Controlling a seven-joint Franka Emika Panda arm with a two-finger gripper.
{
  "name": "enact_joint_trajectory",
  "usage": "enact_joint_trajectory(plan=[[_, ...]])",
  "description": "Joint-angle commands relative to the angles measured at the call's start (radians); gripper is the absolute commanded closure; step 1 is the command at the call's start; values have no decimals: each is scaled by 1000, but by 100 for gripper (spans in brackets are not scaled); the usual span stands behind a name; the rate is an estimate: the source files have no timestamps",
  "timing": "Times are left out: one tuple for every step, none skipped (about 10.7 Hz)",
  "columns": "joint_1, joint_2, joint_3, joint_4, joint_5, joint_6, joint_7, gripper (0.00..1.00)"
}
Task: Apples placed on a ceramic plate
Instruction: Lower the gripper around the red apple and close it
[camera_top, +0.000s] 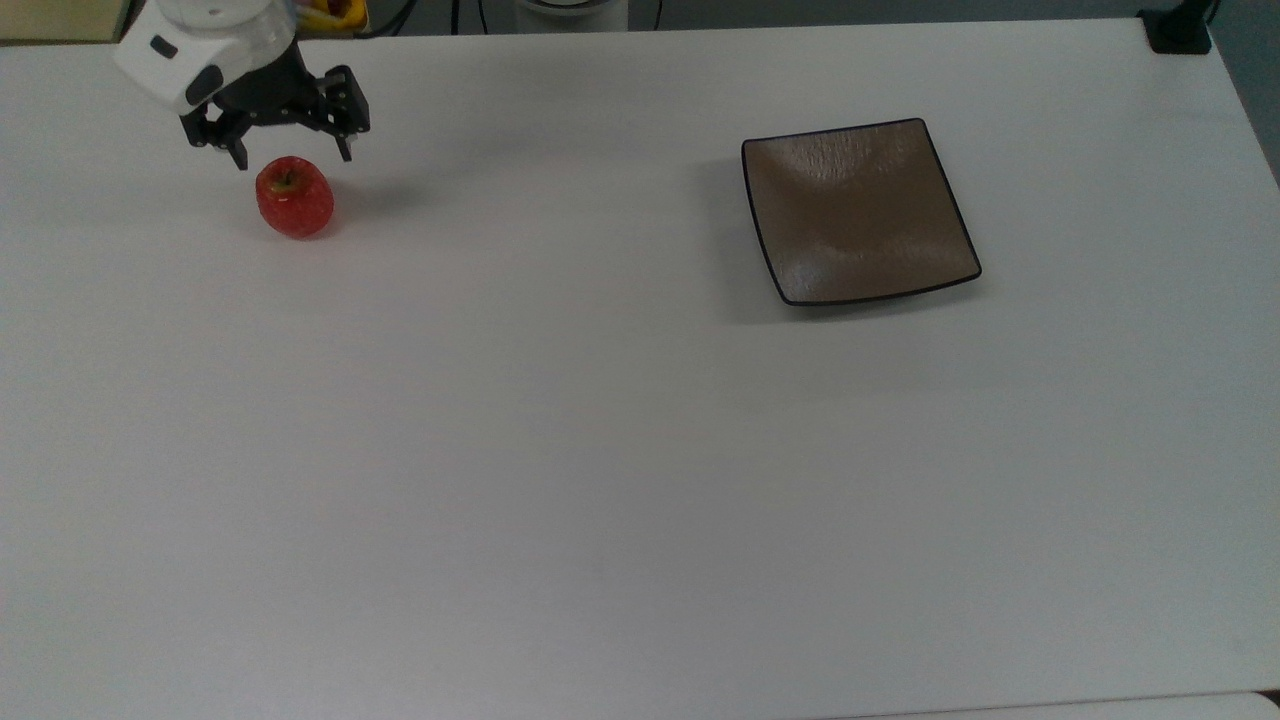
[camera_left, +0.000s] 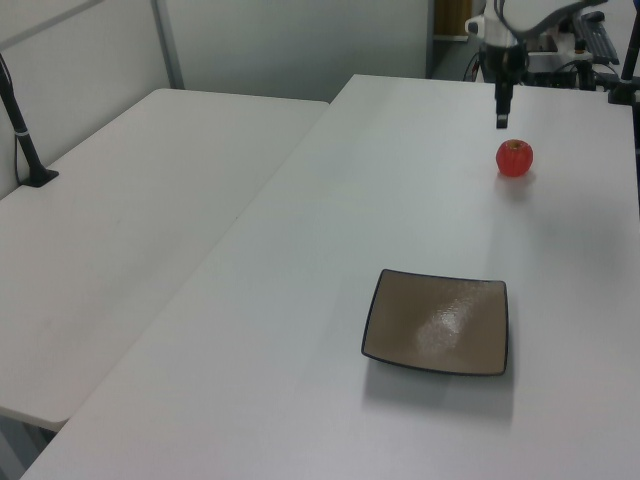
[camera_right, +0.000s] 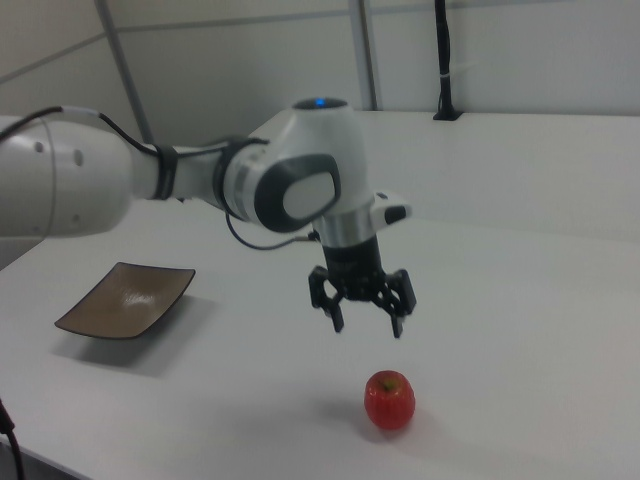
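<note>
The small red apple (camera_top: 294, 197) (camera_left: 514, 158) (camera_right: 389, 400) rests upright on the white table, stem up, at the top view's left. My gripper (camera_top: 292, 157) (camera_right: 367, 326) hovers open just above and slightly behind it, black fingers pointing down, nothing between them. In the left view one finger (camera_left: 501, 108) hangs above and left of the apple. The square brown-grey ceramic plate (camera_top: 858, 211) (camera_left: 437, 323) (camera_right: 127, 299) with a thin black rim lies bare at the top view's right, far from the apple.
The white table (camera_top: 600, 450) stretches wide between apple and plate. A second white table (camera_left: 130, 220) adjoins it at the left view's left. A black clamp (camera_top: 1178, 30) sits at the top view's far right corner. Cables and clutter lie beyond the far edge.
</note>
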Motion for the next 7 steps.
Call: enact_joint_trajectory(plan=[[-13, 34, -7, -76, -93, 117, -15, 0], [-21, 39, -7, -96, -104, 143, -15, 0], [-27, 48, -7, -111, -118, 165, -15, 0], [-27, 65, -7, -125, -135, 181, -13, 0], [-27, 73, -7, -130, -140, 191, -12, 0], [-27, 77, -7, -131, -141, 194, -12, 0], [-27, 80, -7, -133, -141, 197, -12, 0]])
